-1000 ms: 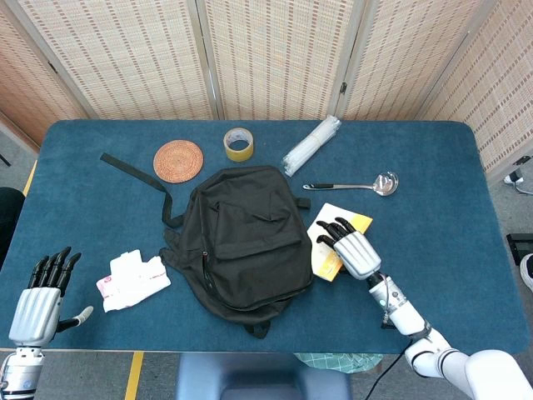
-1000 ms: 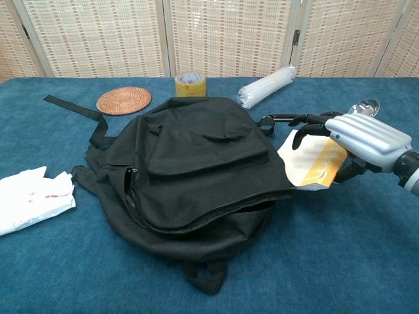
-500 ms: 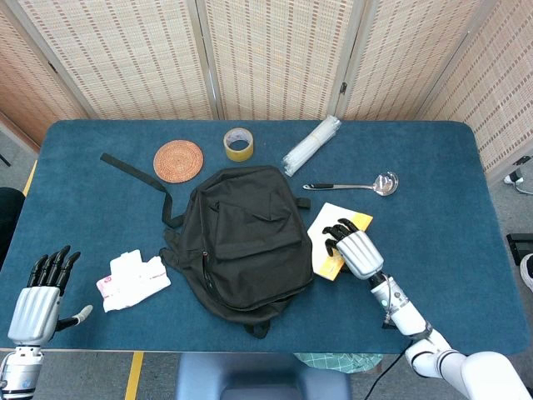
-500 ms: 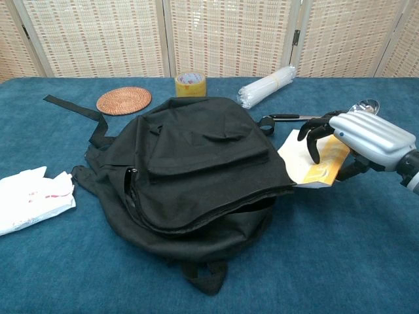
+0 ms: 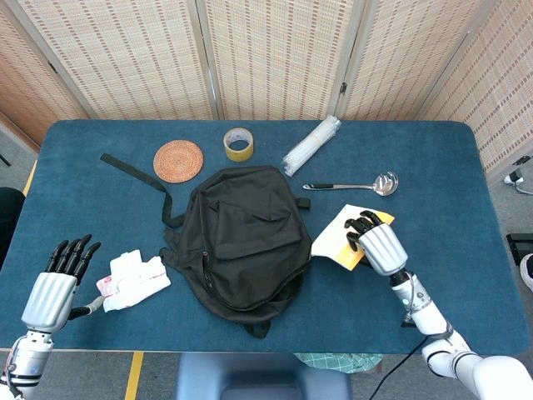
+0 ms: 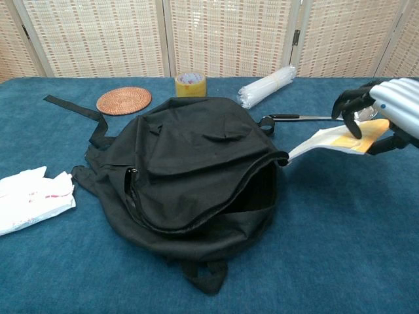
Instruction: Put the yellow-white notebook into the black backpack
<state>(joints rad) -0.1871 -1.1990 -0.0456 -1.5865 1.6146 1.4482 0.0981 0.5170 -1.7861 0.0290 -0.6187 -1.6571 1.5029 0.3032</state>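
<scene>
The black backpack (image 5: 243, 236) (image 6: 190, 167) lies flat mid-table, its main zip gaping toward the right. My right hand (image 5: 379, 242) (image 6: 386, 110) grips the yellow-white notebook (image 5: 341, 237) (image 6: 327, 139) and holds it lifted off the table, just right of the backpack's opening; the notebook's near corner touches the raised bag flap. My left hand (image 5: 57, 287) hovers open at the front left corner, fingers spread, holding nothing, beside a white cloth; the chest view does not show it.
A white cloth (image 5: 132, 279) (image 6: 29, 196) lies left of the backpack. A woven coaster (image 5: 177, 160), tape roll (image 5: 238, 143), a wrapped white bundle (image 5: 311, 144) and a metal ladle (image 5: 366, 184) lie along the back. A loose strap (image 5: 133, 172) trails left.
My right hand has closed on the notebook and lifted it up and to the right, dragging the backpack's flap open. My left hand rose slightly toward the cloth.
</scene>
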